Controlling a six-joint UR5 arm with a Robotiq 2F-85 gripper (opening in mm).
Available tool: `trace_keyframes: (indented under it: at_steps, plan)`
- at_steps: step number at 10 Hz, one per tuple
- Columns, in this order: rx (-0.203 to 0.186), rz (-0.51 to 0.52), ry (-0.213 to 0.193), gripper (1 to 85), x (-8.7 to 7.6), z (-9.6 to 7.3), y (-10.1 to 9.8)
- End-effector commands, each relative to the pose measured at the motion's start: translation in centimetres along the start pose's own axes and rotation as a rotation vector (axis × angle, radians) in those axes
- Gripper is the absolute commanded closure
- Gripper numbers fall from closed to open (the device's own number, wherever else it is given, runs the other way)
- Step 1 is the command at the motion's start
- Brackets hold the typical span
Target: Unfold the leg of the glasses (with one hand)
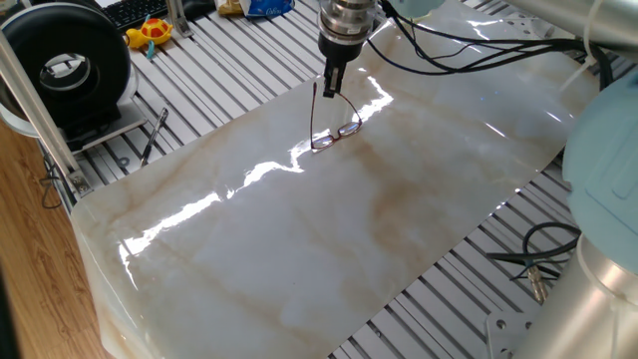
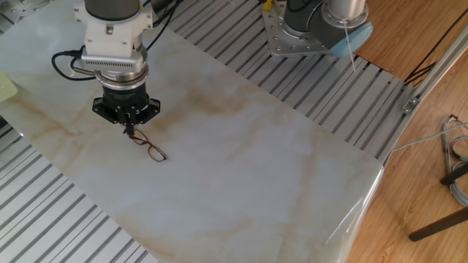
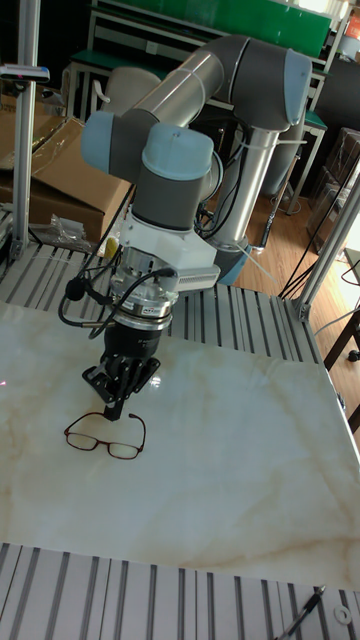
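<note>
The glasses [image 1: 337, 132] have a thin dark-red wire frame and lie on the marble sheet [image 1: 299, 249], lenses toward the table's middle. One leg rises from the frame's right end up to my gripper [image 1: 328, 91]. The narrow fingers are pressed together, shut on the tip of that leg. In the other fixed view the gripper [image 2: 129, 132] stands just left of the glasses [image 2: 151, 149], which stay on the sheet. In the tall view the glasses [image 3: 104, 440] lie right below the gripper [image 3: 113, 409], and their other leg points away from the lenses.
A black pen-like tool [image 1: 154, 135] lies on the slotted table left of the sheet. A round black device [image 1: 72, 62] and a yellow toy [image 1: 152, 32] sit at the far left. Cables [image 1: 538, 261] lie at the right, near a second arm's base [image 2: 307, 29].
</note>
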State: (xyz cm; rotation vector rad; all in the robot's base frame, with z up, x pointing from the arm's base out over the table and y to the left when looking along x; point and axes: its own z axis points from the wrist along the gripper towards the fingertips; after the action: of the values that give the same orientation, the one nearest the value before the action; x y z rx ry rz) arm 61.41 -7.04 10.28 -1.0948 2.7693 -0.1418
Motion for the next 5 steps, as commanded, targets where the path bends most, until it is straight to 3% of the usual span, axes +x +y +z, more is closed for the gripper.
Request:
trace_keyframes:
  at_steps: [1,5]
  plan:
    - [-0.002,-0.001,-0.008,84.3,0.37,-0.41,-0.68]
    - [-0.013,0.0,-0.014,84.3,-0.03,-0.18,0.01]
